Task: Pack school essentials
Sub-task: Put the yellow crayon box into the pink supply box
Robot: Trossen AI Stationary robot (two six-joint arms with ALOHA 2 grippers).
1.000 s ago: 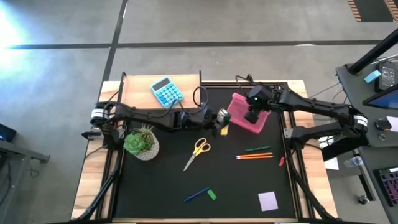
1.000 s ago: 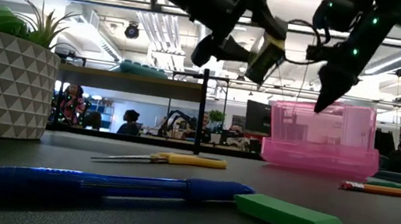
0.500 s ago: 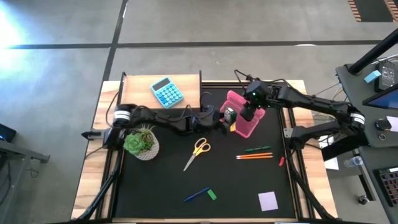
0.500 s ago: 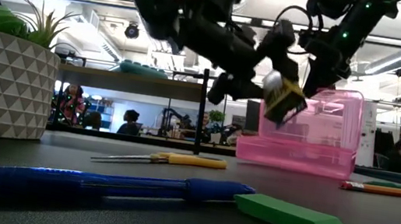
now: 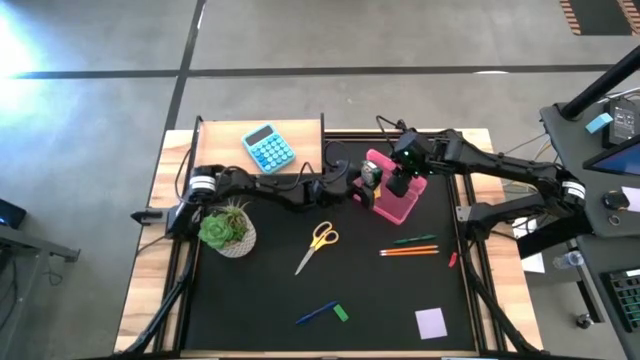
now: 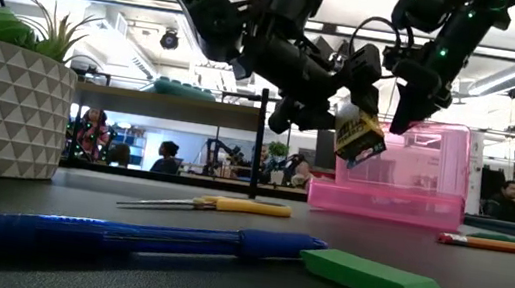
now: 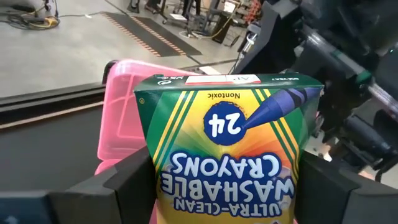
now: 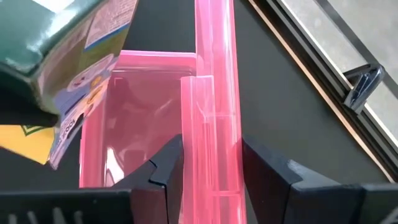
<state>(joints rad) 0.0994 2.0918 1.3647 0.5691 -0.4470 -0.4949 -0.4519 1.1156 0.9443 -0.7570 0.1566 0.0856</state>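
Observation:
A green and yellow crayon box (image 7: 227, 137) hangs in my left gripper (image 7: 227, 183), which reaches in level from the table's left. The box is at the open pink case (image 5: 395, 195), over its left rim. My right gripper (image 8: 211, 165) stands above the case, shut on its raised lid. The low view shows the crayon box (image 6: 360, 133) tilted in front of the case (image 6: 414, 181). Yellow-handled scissors (image 5: 320, 240), the pencils (image 5: 410, 247), a blue pen (image 5: 315, 313), a green eraser (image 5: 341, 313) and a lilac note pad (image 5: 431, 322) lie flat on the black mat. My left gripper pinches the crayon box by its two narrow sides (image 7: 152, 168) between its two fingers, at the box's near end. The fingers (image 7: 124, 186) come level from the table's left and lie along the box. The box is lifted clear and tilted. My right gripper pinches the case's upright lid (image 8: 211, 124) between its two fingers, one finger (image 8: 165, 168) on the inner side, the other on the outer side. It comes slanting down from above. The case's base (image 6: 385, 204) rests on the table.
A blue calculator (image 5: 268, 148) lies on the wooden board at the far left. A potted plant (image 5: 228, 230) stands at the left, under my left arm. A small red thing (image 5: 452, 260) lies by the mat's right edge. The mat's near half has room between the scattered items.
My left gripper has carried the crayon box toward the table's right and down, up to the pink case, tipping the box as it went. The case shows narrower from above than a second ago. My right gripper has stayed on it.

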